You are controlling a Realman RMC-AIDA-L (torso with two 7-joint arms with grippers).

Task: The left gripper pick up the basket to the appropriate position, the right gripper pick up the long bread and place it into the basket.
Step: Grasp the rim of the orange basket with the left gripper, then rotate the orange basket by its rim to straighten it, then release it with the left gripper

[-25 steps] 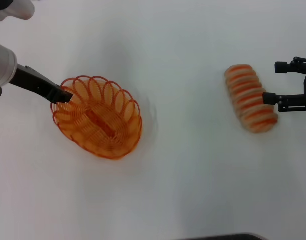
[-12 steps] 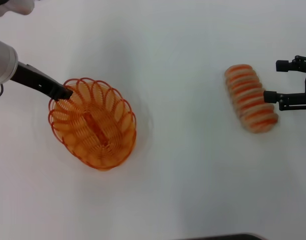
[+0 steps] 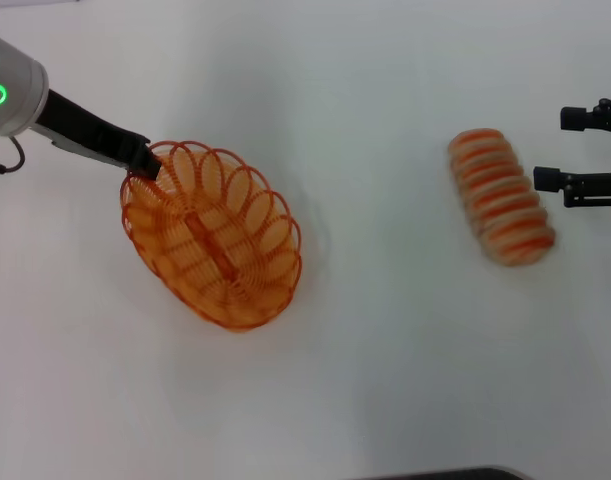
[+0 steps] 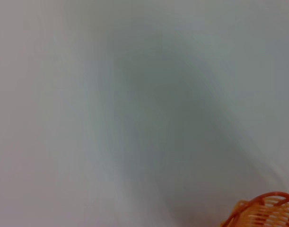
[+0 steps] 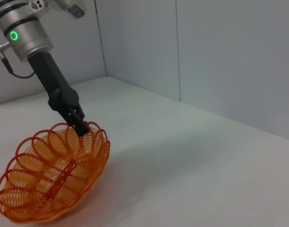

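Note:
The orange wire basket is at the left of the head view, held by its far-left rim. My left gripper is shut on that rim. The right wrist view shows the basket tilted, hanging from the left gripper above the table. A corner of the basket shows in the left wrist view. The long bread, tan with orange-red stripes, lies on the table at the right. My right gripper is open just right of the bread, apart from it.
The white table spreads between the basket and the bread. Grey walls stand behind the table in the right wrist view. A dark edge shows at the bottom of the head view.
My left gripper has moved right and away with the basket, which has turned and shifted toward the middle. My right gripper has drawn slightly right, away from the bread. The bread has not moved.

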